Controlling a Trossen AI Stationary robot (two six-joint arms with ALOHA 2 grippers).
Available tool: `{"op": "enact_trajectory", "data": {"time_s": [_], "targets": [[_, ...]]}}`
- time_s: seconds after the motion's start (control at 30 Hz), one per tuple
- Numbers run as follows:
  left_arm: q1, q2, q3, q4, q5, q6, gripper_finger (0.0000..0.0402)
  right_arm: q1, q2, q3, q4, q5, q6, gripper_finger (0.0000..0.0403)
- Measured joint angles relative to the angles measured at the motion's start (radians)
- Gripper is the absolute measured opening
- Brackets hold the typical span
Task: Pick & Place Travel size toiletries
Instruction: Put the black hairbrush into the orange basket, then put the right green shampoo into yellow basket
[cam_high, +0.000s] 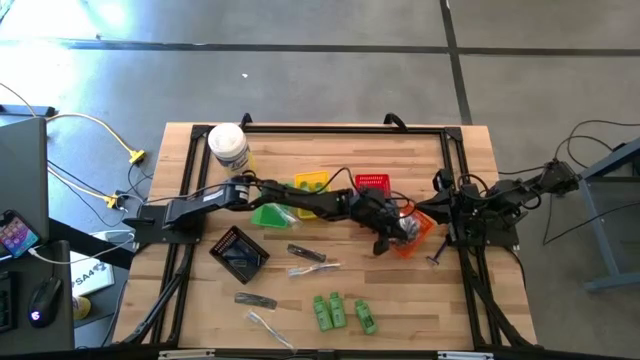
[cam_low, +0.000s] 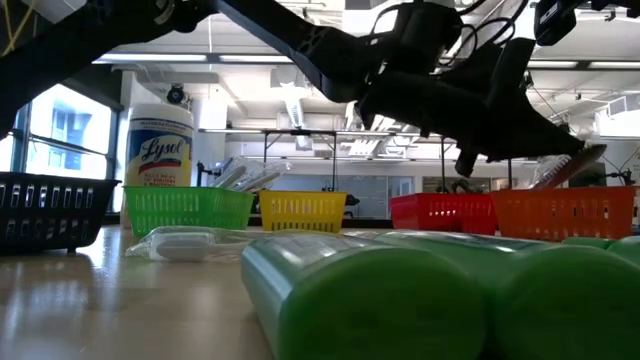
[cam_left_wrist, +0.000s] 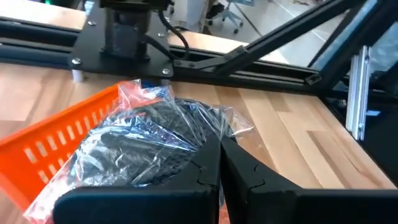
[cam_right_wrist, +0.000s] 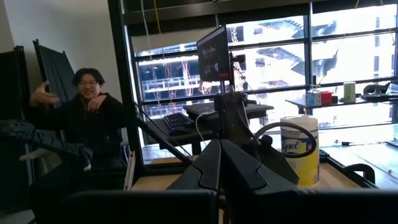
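My left gripper (cam_high: 403, 231) reaches across the table to the orange basket (cam_high: 420, 238) and is shut on a clear-wrapped dark toiletry (cam_left_wrist: 149, 140). The packet is over the basket's inside (cam_left_wrist: 56, 140). Other toiletries lie on the near half of the table: green bottles (cam_high: 330, 310), black sticks (cam_high: 305, 253) and clear-wrapped sticks (cam_high: 312, 268). In the low view the green bottles (cam_low: 400, 295) fill the foreground. My right gripper (cam_right_wrist: 219, 165) is shut on nothing, drawn back at the table's right side (cam_high: 441, 184). My left gripper pinches the crinkled clear wrapper at its end (cam_left_wrist: 208, 134) between its two fingers. The fingers come slanting down from the table's left. The packet stretches away from the fingertips over the orange basket; whether it rests on the basket, I cannot tell.
Black (cam_high: 238, 252), green (cam_high: 272, 213), yellow (cam_high: 310, 185) and red (cam_high: 372, 183) baskets stand in the table's middle. A white jar with a yellow label (cam_high: 228, 148) stands at the far left. A black frame (cam_high: 455, 160) edges the table. A person (cam_right_wrist: 87, 124) sits beyond it.
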Motion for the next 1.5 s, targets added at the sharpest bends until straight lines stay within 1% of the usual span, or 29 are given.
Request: {"op": "enact_trajectory", "data": {"time_s": [0.1, 0.2, 0.3, 0.47, 0.53, 0.6, 0.67, 0.7, 0.73, 0.8, 0.9, 1.07, 1.13, 1.17, 1.3, 1.4, 1.5], "targets": [[0.0, 0.0, 0.0, -0.003, 0.022, 0.022, 0.0003, 0.0, 0.0, 0.0, 0.0, 0.0, 0.0, 0.0002], [0.001, 0.0, 0.0, 0.027, 0.067, 0.028, 0.0028, 0.0, 0.0, 0.0, 0.0, 0.0, 0.002, 0.0002], [0.001, -0.001, 0.0, 0.025, 0.075, 0.019, 0.0076, 0.0, 0.0, 0.0, -0.001, -0.002, 0.019, 0.0002], [0.001, -0.002, 0.0, 0.019, 0.11, 0.019, 0.0174, 0.0, 0.001, 0.0, -0.025, -0.002, 0.023, 0.0002], [0.001, -0.019, -0.002, -0.027, 0.137, 0.017, 0.0205, 0.0, 0.001, 0.0, -0.029, -0.002, 0.035, 0.0002], [0.001, -0.049, -0.002, -0.089, 0.199, 0.017, 0.0226, 0.0, 0.001, 0.0, -0.037, -0.003, 0.049, 0.0002], [-0.006, -0.094, -0.002, -0.202, 0.291, 0.033, 0.0232, 0.001, 0.0, 0.002, -0.041, -0.009, 0.053, 0.0002], [-0.017, -0.113, -0.002, -0.269, 0.319, 0.052, 0.0231, 0.001, 0.0, 0.002, -0.044, -0.015, 0.053, 0.0002], [-0.037, -0.135, -0.002, -0.341, 0.32, 0.078, 0.0225, 0.001, -0.001, 0.002, -0.045, -0.025, 0.053, 0.0002], [-0.092, -0.183, -0.002, -0.52, 0.256, 0.168, 0.0202, 0.0, 0.0, 0.002, -0.045, -0.049, 0.049, 0.0002], [-0.167, -0.263, -0.001, -0.703, 0.081, 0.273, 0.0148, 0.0, -0.002, 0.001, -0.045, -0.049, 0.048, 0.0002], [-0.225, -0.379, 0.0, -0.857, -0.055, 0.323, 0.0047, 0.0, -0.004, 0.001, -0.048, -0.049, 0.045, 0.0002], [-0.244, -0.422, 0.0, -0.925, -0.122, 0.334, 0.0015, 0.0, -0.004, 0.001, -0.048, -0.049, 0.045, 0.0002], [-0.255, -0.45, -0.002, -0.964, -0.161, 0.334, 0.0008, 0.0, -0.003, 0.001, -0.048, -0.05, 0.046, 0.0002], [-0.297, -0.576, -0.002, -1.08, -0.341, 0.3, 0.001, 0.0, -0.002, 0.001, -0.058, -0.052, 0.052, 0.0002], [-0.331, -0.679, -0.002, -1.146, -0.479, 0.261, 0.0003, 0.0, -0.002, 0.001, -0.067, -0.052, 0.053, 0.0002], [-0.38, -0.803, -0.057, -1.207, -0.641, 0.209, 0.0002, 0.0, -0.002, 0.001, -0.078, -0.053, 0.056, 0.0002]]}}
